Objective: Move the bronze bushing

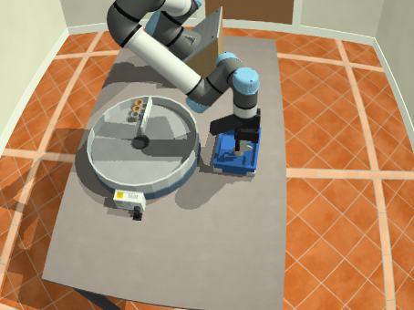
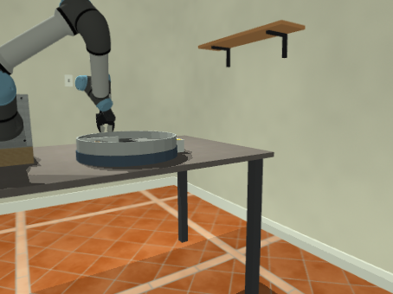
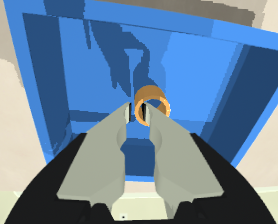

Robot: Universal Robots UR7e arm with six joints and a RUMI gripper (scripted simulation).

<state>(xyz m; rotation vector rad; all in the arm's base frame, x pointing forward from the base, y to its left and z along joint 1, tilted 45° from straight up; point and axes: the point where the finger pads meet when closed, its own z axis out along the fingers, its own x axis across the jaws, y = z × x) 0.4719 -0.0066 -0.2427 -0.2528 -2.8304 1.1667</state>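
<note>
The blue crate stands right of the turntable. A bronze bushing is inside the crate's walls, at the fingertips. My gripper points down into the crate and is open by a narrow gap. In the wrist view the right fingertip is inside the bushing's mouth and the left one outside, with the bushing's wall between them and a little space beside it. Whether the bushing touches the crate floor is unclear. Bronze bushings and grey bushings sit together on the turntable.
A thin upright divider runs from the turntable's dark hub to its rim, beside the bushings. A white box stands at the turntable's front edge. A wall shelf is high at the right in the exterior view.
</note>
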